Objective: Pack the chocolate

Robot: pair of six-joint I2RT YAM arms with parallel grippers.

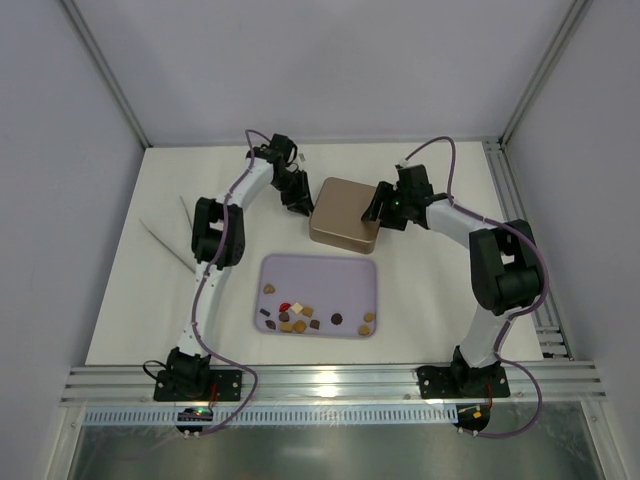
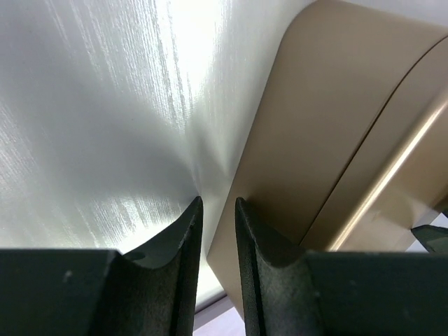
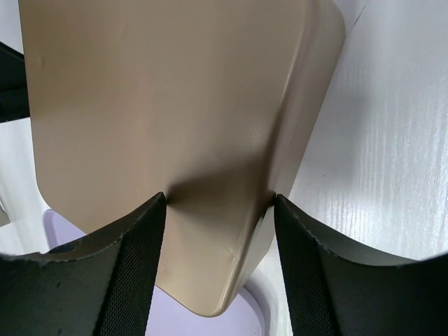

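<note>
Both grippers at the tin

Your right gripper (image 3: 218,203) straddles the tin's (image 1: 345,212) corner, jaws spread; the left gripper (image 2: 217,210), nearly clenched, presses its opposite side. Chocolates (image 1: 300,316) sit on the tray (image 1: 352,270) in front of both. Opening or just closed, you can't tell.

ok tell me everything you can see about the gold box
The gold box is a squarish, rounded-cornered tin with a matte tan-gold, metallic-looking finish and its lid on, a seam running round its side. It lies flat on the white table, just beyond the lilac tray. The right gripper straddles one corner with its fingers open; the left gripper, nearly closed, sits against the opposite side.
</note>
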